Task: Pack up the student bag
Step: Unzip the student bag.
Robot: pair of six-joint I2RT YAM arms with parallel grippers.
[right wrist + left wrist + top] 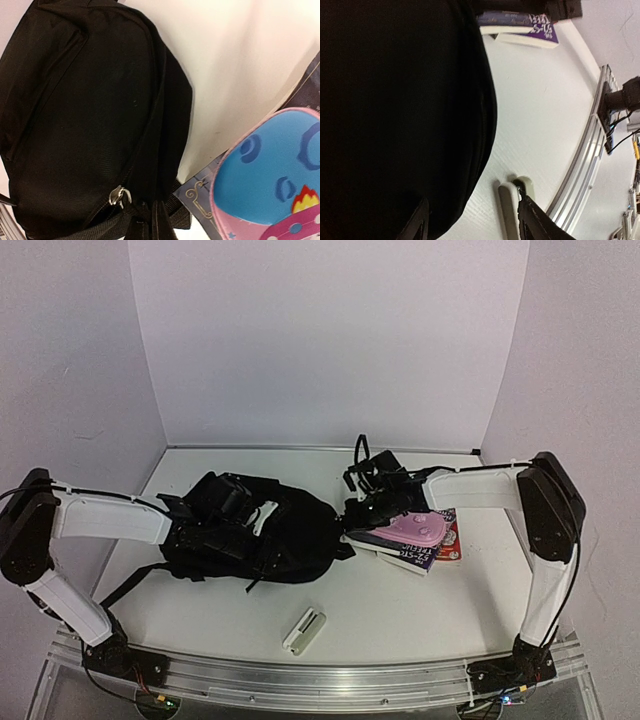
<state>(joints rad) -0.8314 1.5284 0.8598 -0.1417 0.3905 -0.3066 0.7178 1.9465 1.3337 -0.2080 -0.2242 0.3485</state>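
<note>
Big black soft fabric student bag slumps on the worktop just left of the purple book stack. It looks floppy, so I'd grab a strap. Left gripper jaws are apart and empty. Right gripper jaws are shut at the book-side end.

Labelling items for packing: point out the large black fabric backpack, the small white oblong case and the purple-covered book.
Large black fabric backpack [298,530]: top view, mid-body.
Small white oblong case [304,630]: top view, its centre.
Purple-covered book [408,554]: top view, exposed cover.

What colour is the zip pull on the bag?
Silver metal: the zip pull stands out against the black bag. The right wrist view shows it best.
</note>
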